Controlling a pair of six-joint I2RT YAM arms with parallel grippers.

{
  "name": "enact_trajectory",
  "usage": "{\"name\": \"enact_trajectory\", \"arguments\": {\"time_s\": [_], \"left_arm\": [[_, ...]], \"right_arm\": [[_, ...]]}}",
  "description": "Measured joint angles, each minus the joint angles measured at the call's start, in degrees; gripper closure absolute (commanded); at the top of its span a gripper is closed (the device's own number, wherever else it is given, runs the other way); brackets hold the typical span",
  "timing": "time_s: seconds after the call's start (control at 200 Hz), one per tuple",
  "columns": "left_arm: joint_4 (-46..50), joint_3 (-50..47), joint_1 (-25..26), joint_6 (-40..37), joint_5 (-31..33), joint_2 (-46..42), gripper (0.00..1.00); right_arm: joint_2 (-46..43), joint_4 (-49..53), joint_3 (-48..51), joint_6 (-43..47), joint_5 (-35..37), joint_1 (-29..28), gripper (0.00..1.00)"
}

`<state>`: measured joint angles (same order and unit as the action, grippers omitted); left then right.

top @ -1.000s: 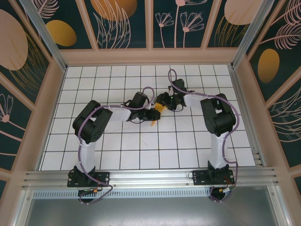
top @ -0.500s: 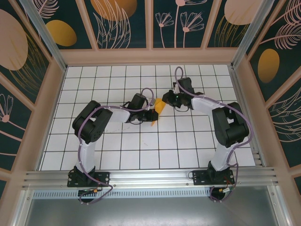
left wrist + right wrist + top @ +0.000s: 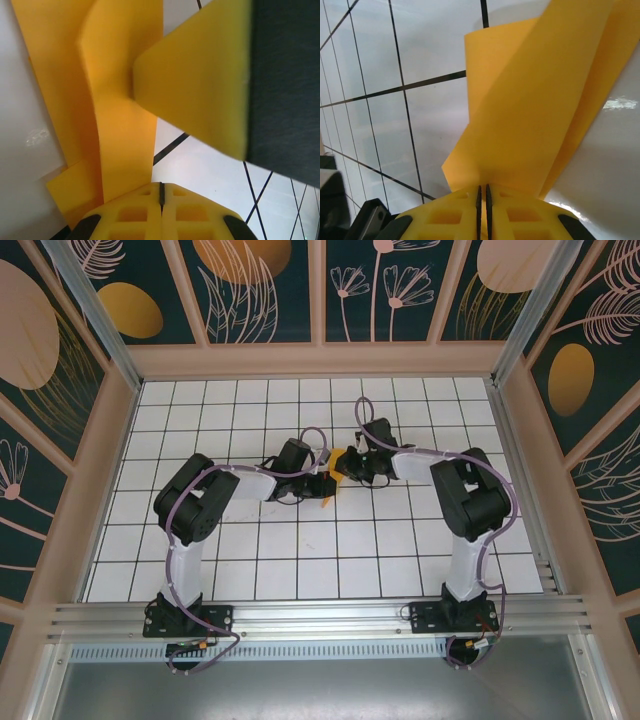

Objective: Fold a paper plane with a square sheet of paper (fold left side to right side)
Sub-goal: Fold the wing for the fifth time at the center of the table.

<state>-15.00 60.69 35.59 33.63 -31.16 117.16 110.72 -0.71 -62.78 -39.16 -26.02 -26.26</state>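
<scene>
The yellow-tipped left gripper (image 3: 161, 189) is cut off by the bottom edge of its wrist view. Ahead of it the thin orange-yellow folded sheet of paper (image 3: 120, 110) runs off the top. Up to its right a blurred yellow wedge (image 3: 200, 85) backed by a dark slab (image 3: 287, 85) leaves the frame, too close to identify. The right gripper (image 3: 482, 194) is cropped below too; the sheet ahead of it runs off top and right, its lower edge hidden behind the fingertips (image 3: 450, 210). From above, both grippers cover most of the sheet, and its outline is too small to read.

Paper plane (image 3: 535, 110) orange-yellow; right tool (image 3: 482, 197) yellow (black at its edges); table (image 3: 300, 560) white, black-gridded
</scene>
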Motion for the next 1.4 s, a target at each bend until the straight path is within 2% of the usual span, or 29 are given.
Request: {"name": "enact_trajectory", "arguments": {"time_s": [0.856,1.401], "left_arm": [[-0.28,-0.24,0.00,-0.04,0.15,-0.11,0.98],[-2.45,-1.44,0.00,-0.26,0.13,-0.22,0.99]], "right_arm": [[5.88,2.69,-6.56,4.42,3.85,0.33,0.85],[11.04,8.81,-15.08,9.16,-0.09,4.87,0.84]]}}
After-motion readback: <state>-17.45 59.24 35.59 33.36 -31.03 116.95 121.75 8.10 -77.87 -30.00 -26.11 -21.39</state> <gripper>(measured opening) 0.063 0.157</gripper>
